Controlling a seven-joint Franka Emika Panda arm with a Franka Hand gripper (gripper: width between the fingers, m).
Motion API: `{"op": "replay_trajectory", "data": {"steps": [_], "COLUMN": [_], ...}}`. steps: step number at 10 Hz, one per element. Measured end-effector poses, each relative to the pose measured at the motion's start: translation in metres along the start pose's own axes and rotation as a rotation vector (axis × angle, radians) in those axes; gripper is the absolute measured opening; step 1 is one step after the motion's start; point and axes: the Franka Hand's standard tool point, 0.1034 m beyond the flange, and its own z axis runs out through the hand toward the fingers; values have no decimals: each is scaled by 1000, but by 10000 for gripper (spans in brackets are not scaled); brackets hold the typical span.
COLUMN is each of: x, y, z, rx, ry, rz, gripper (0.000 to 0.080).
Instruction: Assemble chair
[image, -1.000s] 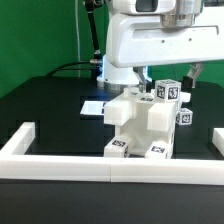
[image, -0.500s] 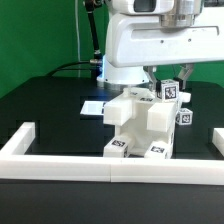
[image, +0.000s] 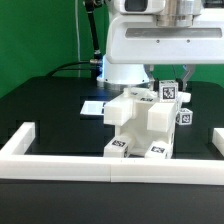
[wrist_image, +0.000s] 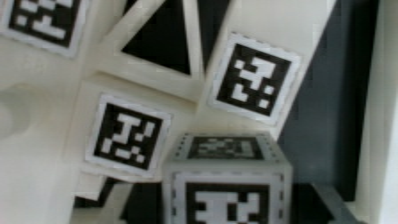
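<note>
The partly built chair (image: 136, 120), a cluster of chunky white blocks with black-and-white tags, stands mid-table. A small tagged white block (image: 171, 92) sits upright on the side of its top toward the exterior view's right. My gripper (image: 171, 84) comes straight down from above, one finger on each side of this block, shut on it. In the wrist view the same block (wrist_image: 228, 185) fills the space between the jaws, with tagged faces of the chair (wrist_image: 134, 130) just beyond it.
A long low white border rail (image: 90, 165) runs along the near side, with short arms at both ends. The marker board (image: 92, 106) lies flat behind the chair. The arm's white body (image: 160, 45) hangs over the scene.
The fingers stood apart on either side of the small block one second ago. They have since closed in onto it. The chair has not shifted, but the block has turned.
</note>
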Motion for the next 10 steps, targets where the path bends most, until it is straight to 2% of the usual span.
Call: {"op": "replay_trajectory", "data": {"steps": [10], "x": [0], "y": [-2], "z": [1], "rx": [1], "ry": [-1], "rz": [555], "gripper": [288]}}
